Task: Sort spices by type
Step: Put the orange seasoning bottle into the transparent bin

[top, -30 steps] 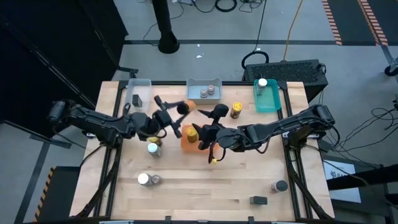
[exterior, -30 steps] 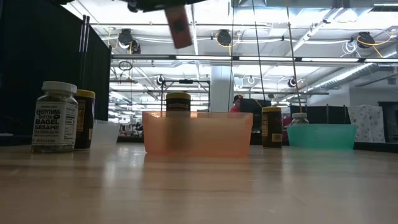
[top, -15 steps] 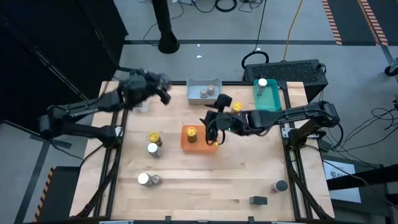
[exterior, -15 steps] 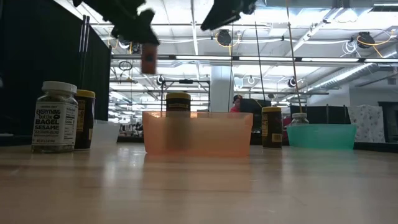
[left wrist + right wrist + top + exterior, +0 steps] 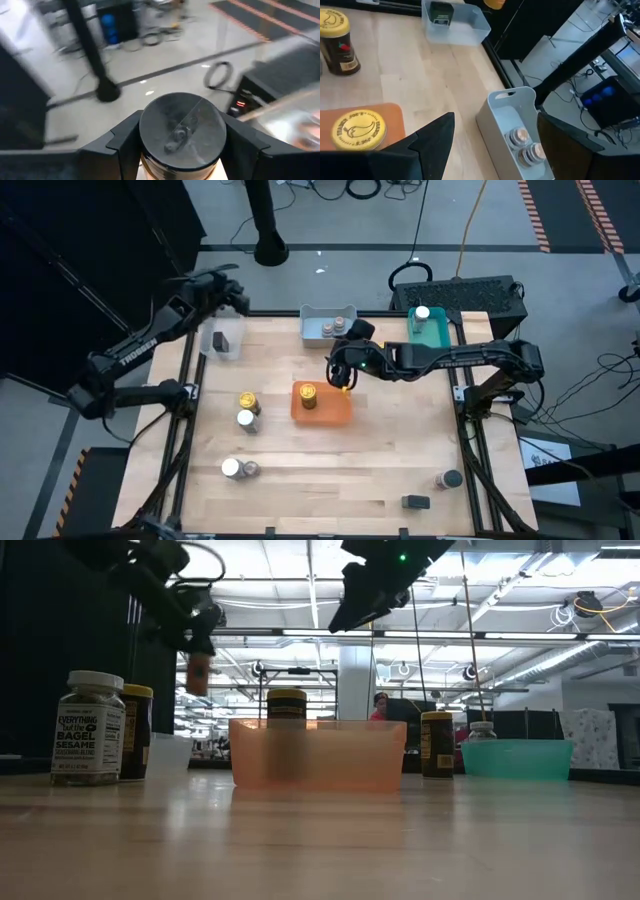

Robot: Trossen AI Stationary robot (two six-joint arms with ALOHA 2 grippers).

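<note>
My left gripper [image 5: 230, 290] is high over the table's far left corner, shut on a spice jar [image 5: 198, 671] with a dark lid [image 5: 182, 131] and an amber body. The clear tray [image 5: 222, 338] stands just nearer on the table. My right gripper [image 5: 339, 367] hangs open and empty between the grey tray [image 5: 328, 326] and the orange tray [image 5: 322, 404]. A yellow-lidded jar [image 5: 308, 393] stands in the orange tray. Two jars [image 5: 525, 146] stand in the grey tray. A white-lidded jar [image 5: 422, 313] stands in the teal tray [image 5: 430, 332]. My left gripper pinches the jar between its two fingers [image 5: 122, 145], on the sides of the body just under the lid [image 5: 150, 171]. The lid's top faces the wrist camera. In the low view the jar hangs below the fingers, about upright and well clear of the table.
A yellow-lidded jar [image 5: 248, 401] and a white-lidded jar [image 5: 245, 420] stand left of the orange tray. Two more jars [image 5: 238, 468] stand near the front left, and a dark jar [image 5: 447, 478] and a dark box [image 5: 416, 502] at the front right. The clear tray holds a dark object [image 5: 440, 11].
My left gripper has swung with the jar from beside the orange tray toward the table's far left corner, turning as it went; the jar stays lifted clear. My right gripper has moved from over the orange tray toward the far edge, near the grey tray.
</note>
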